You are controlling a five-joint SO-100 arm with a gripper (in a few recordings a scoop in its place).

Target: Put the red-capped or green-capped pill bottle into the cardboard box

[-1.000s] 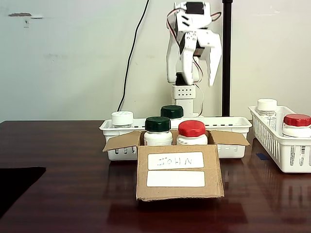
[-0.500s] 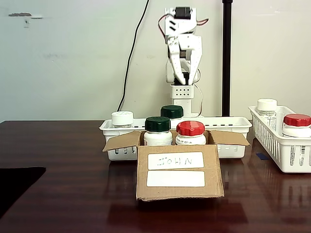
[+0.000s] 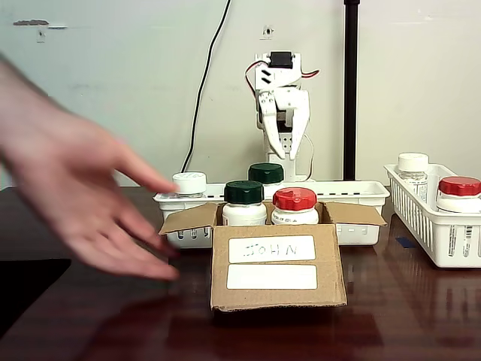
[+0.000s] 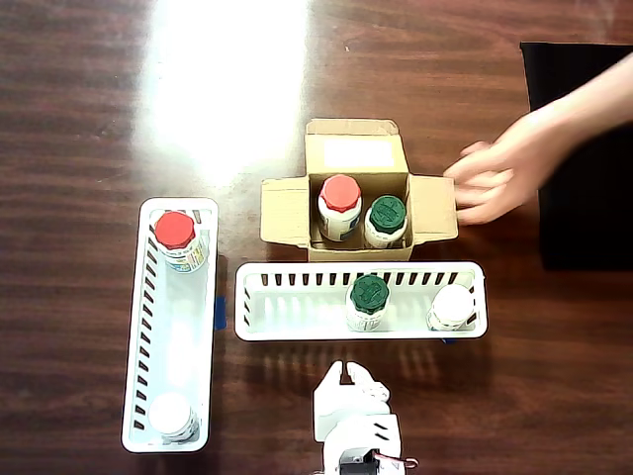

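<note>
Red-capped bottle [image 4: 339,204] is seated upright in the box [image 3: 276,271] beside a green-capped one; the gripper [image 3: 282,143], closed and empty, is parked behind while a hand [image 3: 75,199] is reached in.

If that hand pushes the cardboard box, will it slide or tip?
The cardboard box would probably slide: it sits flat on a glossy table. Two bottles inside likely steady it. Its thin open flaps would likely bend if the hand pushes there.

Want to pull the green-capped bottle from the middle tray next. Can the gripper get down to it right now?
Probably yes. The green-capped bottle stands upright in the tray just ahead of the gripper, nothing above its cap. The white-capped bottle stands well apart. The person's hand is by the cardboard box, so wait.
</note>
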